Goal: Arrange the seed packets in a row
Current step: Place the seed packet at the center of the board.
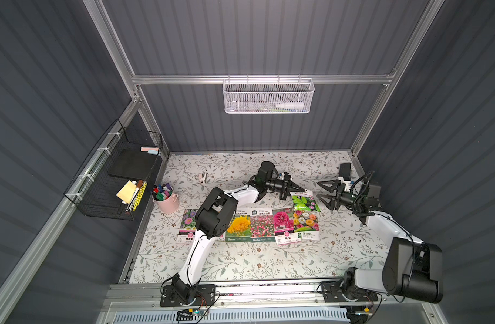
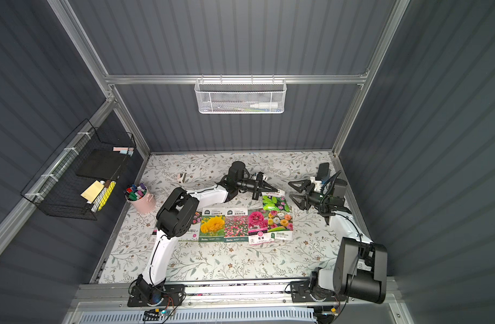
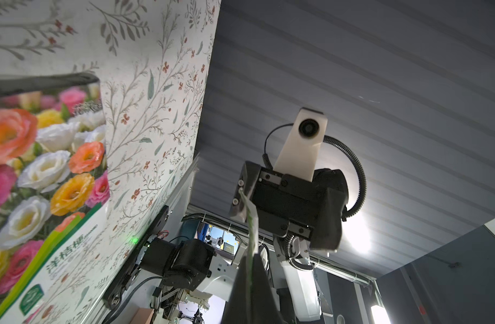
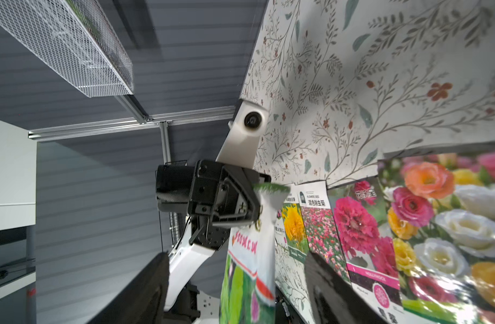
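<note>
Several seed packets lie side by side on the floral table: one half hidden under my left arm (image 1: 188,224), a yellow-flower one (image 1: 238,225), a pink-field one (image 1: 261,224), a magenta one (image 1: 283,224) and a mixed-rose one (image 1: 306,224). Behind the rose packet, a green-leaved seed packet (image 1: 303,202) is pinched at its far white edge by my left gripper (image 1: 299,192), which is shut on it. My right gripper (image 1: 323,193) is open just right of it. In the right wrist view the green-leaved packet (image 4: 247,269) hangs between the spread fingers (image 4: 330,291), touching neither.
A pink bucket of markers (image 1: 166,200) stands at the left of the table. A black wire basket (image 1: 114,179) hangs on the left wall and a white mesh basket (image 1: 267,96) on the back rail. A dark slab (image 1: 345,169) sits at the back right.
</note>
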